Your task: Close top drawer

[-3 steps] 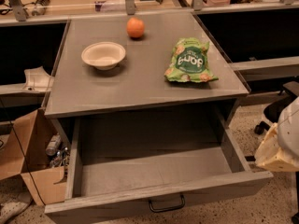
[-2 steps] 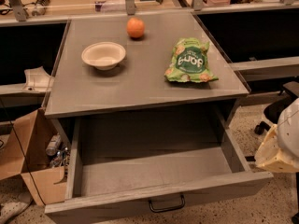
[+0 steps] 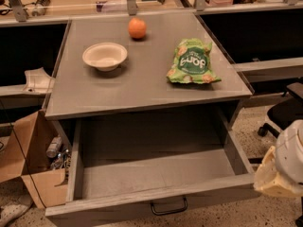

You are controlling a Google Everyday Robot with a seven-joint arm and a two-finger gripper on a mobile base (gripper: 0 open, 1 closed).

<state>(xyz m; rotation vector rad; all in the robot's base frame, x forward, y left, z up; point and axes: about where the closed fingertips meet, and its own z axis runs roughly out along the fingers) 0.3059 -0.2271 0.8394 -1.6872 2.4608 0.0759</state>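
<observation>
The top drawer (image 3: pixel 156 174) is pulled wide open under the grey tabletop (image 3: pixel 142 84). It is wide, deep, grey wood-grain, and its inside is empty. Its dark loop handle (image 3: pixel 169 206) sits centred on the front, at the bottom edge of the view. My gripper is in view. Its cream fingers show at the lower right, beside the drawer's right front corner.
On the tabletop stand a cream bowl (image 3: pixel 104 56), an orange (image 3: pixel 137 28) and a green snack bag (image 3: pixel 191 62). An open cardboard box (image 3: pixel 33 167) with bottles stands on the floor at the left. An office chair base (image 3: pixel 281 115) is at the right.
</observation>
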